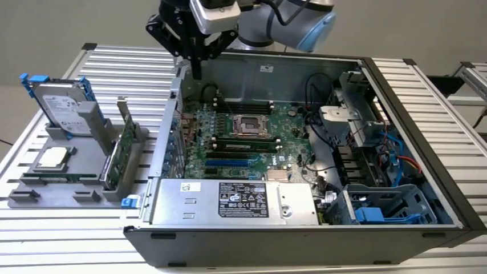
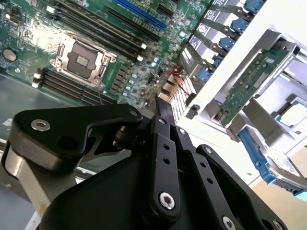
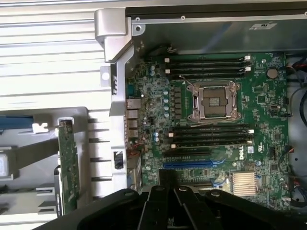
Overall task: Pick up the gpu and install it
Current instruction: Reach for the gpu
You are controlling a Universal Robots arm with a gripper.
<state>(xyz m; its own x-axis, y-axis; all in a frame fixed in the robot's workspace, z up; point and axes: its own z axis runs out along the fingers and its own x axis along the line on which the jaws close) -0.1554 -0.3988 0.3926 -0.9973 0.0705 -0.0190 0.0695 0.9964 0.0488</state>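
Gripper (image 1: 197, 73) fingers together, empty — gpu (image 1: 124, 142) upright in holder (image 1: 57, 137), well apart.

Even, bright light in the exterior view whitens the ribbed table (image 1: 426, 80), while the inside of the computer case (image 1: 304, 246) lies in shade. In the second wrist view, glare washes part of the motherboard (image 2: 127, 72), and the black gripper (image 2: 162, 106) looks dark.

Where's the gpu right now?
The gpu stands on edge in the grey holder on the exterior view's left, outside the case, between the case's side wall and the hard drive.
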